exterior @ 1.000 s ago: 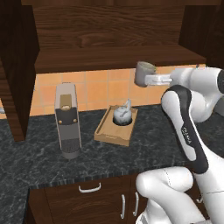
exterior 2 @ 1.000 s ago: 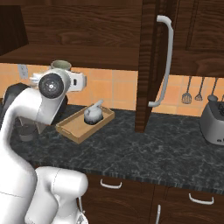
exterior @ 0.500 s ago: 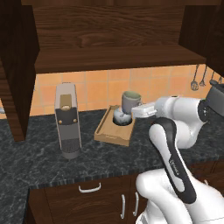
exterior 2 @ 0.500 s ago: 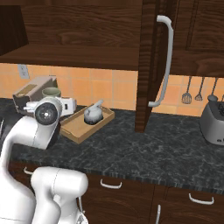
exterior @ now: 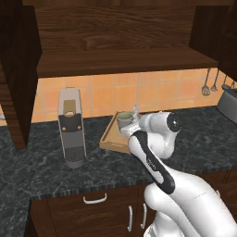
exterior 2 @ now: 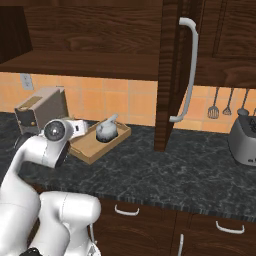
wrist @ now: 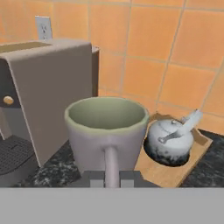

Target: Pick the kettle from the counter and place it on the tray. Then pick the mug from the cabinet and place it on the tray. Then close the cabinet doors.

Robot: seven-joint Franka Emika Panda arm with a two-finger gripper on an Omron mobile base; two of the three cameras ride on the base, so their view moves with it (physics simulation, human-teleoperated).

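Grey-beige cylindrical mug [wrist: 107, 133], held upright by its loop handle.
Two-finger gripper [wrist: 112, 178] pinches the handle; shiny silver kettle [wrist: 169, 141] on tan wooden tray [wrist: 175, 173] just right.

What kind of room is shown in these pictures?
Most likely a home kitchen: a dark stone counter under a wooden wall cabinet, an orange tiled wall, and cooking utensils hanging beside a toaster.

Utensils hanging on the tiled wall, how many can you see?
3: a slotted spatula and two other utensils hang side by side right of the open cabinet door. The toaster may hide more.
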